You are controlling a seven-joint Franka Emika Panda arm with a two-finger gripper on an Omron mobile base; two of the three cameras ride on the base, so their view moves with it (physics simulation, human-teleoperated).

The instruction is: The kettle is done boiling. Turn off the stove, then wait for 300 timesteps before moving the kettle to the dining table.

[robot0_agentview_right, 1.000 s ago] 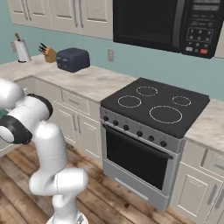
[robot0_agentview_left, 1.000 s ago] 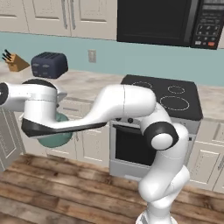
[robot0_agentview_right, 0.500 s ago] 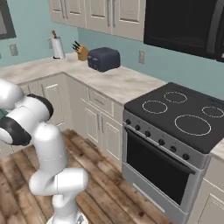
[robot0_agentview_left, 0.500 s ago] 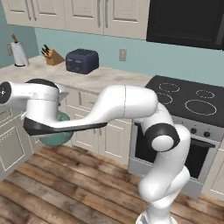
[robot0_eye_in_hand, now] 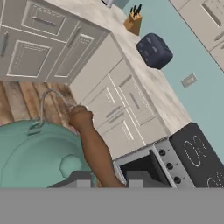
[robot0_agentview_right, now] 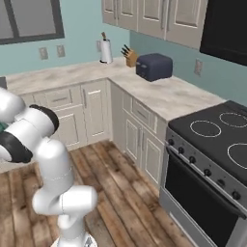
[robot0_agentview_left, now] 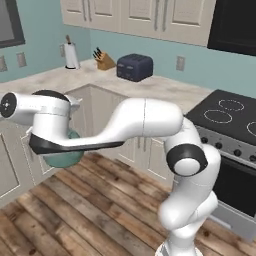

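Base has swung left from the stove (robot0_agentview_left: 230, 117); gripper (robot0_eye_in_hand: 103, 178) clamped on kettle (robot0_eye_in_hand: 39, 153) handle, heading tableward.

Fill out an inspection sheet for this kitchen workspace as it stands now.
Surface: beige marbled counter runs round the corner; wood plank floor below.
Job's things: squat teal-green kettle hangs off the stove, carried by its brown arched handle; black glass-top stove shows bare white-ringed burners.
Clutter: dark blue toaster, wooden knife block, white paper towel roll.
Grippers: gripper jaws shut on the handle.
Cables: nothing seen.
Surroundings: off-white cabinets, teal wall with outlets.
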